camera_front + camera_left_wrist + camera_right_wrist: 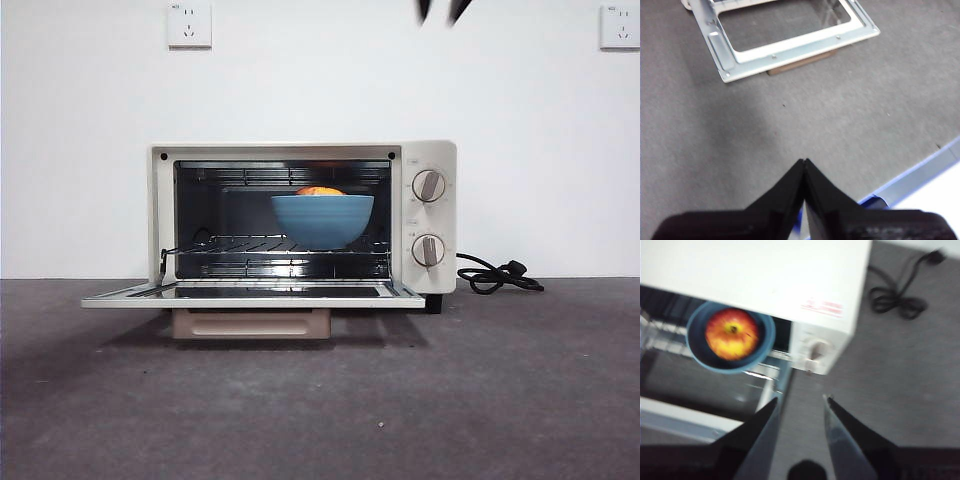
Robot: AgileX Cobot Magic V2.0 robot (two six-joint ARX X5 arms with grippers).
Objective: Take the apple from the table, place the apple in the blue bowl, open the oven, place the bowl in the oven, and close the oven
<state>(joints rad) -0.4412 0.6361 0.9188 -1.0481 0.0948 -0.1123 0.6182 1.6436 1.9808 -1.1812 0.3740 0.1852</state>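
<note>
Inside the open oven (303, 216), blue bowl (322, 220) holding apple (732, 334), cord (497, 275) beside.

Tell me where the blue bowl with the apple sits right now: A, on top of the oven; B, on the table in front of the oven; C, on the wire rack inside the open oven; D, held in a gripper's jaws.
C: the blue bowl rests on the wire rack inside the oven, door down, the apple showing above its rim.
</note>
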